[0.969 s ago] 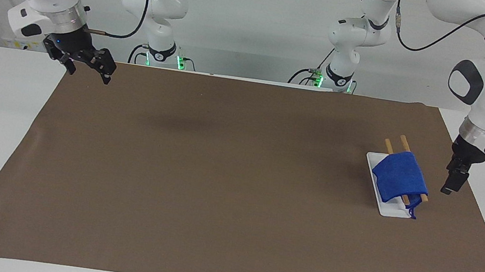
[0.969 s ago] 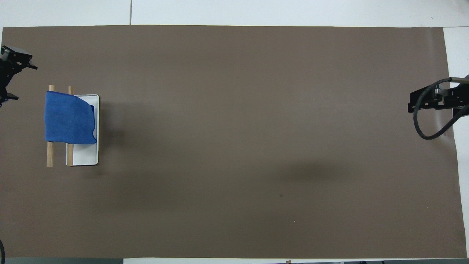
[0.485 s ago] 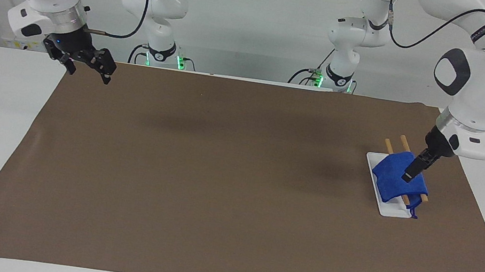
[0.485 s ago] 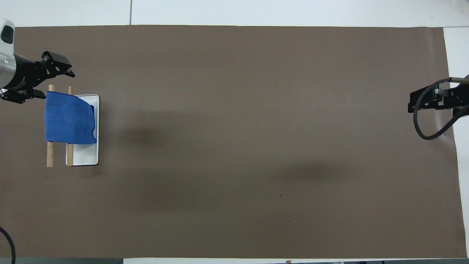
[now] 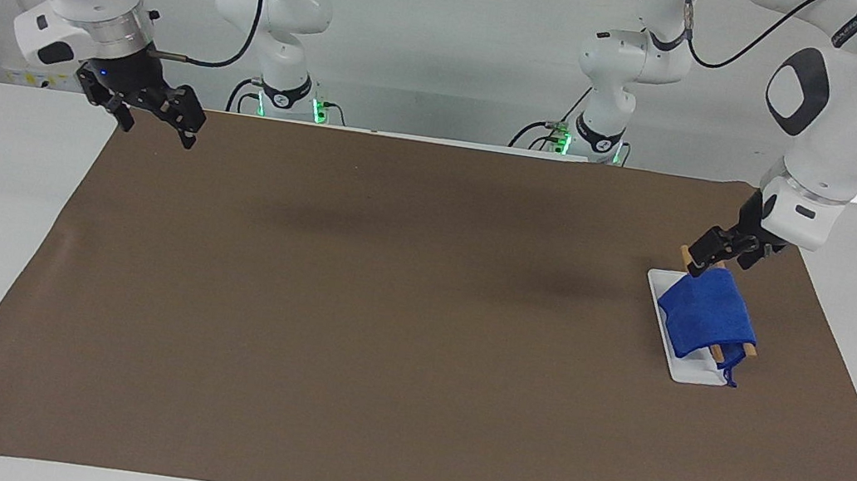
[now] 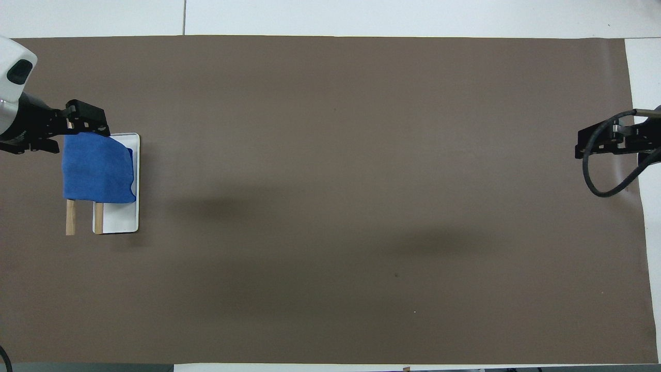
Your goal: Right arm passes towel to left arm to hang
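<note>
Since half a second ago my left claw (image 5: 709, 259) has edged a little inward over the towel's edge at the rack's far end, where it hangs above the tips of the two wooden rails (image 6: 71, 217); my right claw (image 5: 153, 114) has not stirred.

In the overhead view the towel (image 6: 97, 168) sits at about nine o'clock on the brown mat (image 6: 330, 206), toward my left arm's end of the table. It is draped over both rails, which run along the twelve-to-six line above a white tray (image 6: 121, 222). The cloth's longer side follows that same line. Its thin loop dangles at the end away from me, seen in the facing view by the tray's outer corner.

My left claw (image 6: 57, 135) is spread wide and holds nothing. In the overhead view it overlaps the towel's edge farthest from me, but the facing view shows it just above the cloth; whether a fingertip brushes the fabric I cannot tell.

My right claw (image 6: 601, 140) waits at three o'clock, over the mat's edge at its own end, also spread and empty.
</note>
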Controlling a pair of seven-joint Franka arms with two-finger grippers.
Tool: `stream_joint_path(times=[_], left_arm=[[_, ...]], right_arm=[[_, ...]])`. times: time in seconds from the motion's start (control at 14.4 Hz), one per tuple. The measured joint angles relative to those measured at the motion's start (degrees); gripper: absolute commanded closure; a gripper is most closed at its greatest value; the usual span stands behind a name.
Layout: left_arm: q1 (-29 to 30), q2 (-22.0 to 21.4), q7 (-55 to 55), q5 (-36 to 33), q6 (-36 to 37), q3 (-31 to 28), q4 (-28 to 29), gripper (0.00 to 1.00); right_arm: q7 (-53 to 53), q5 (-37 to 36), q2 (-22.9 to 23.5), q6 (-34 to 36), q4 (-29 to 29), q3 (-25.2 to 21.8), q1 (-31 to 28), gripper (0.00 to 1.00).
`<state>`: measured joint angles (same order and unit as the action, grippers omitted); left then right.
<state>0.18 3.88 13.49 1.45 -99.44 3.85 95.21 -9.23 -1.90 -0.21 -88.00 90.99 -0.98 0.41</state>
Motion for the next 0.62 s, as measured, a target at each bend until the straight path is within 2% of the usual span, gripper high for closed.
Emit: stream_joint_path(times=[0.62], left_arm=[[-1.9,-2.0,-4.2,0.0,4.9,0.3,0.3,0.0]], right_arm=[[0.0,0.0,0.0,0.0,0.0,0.0,0.0,0.0]])
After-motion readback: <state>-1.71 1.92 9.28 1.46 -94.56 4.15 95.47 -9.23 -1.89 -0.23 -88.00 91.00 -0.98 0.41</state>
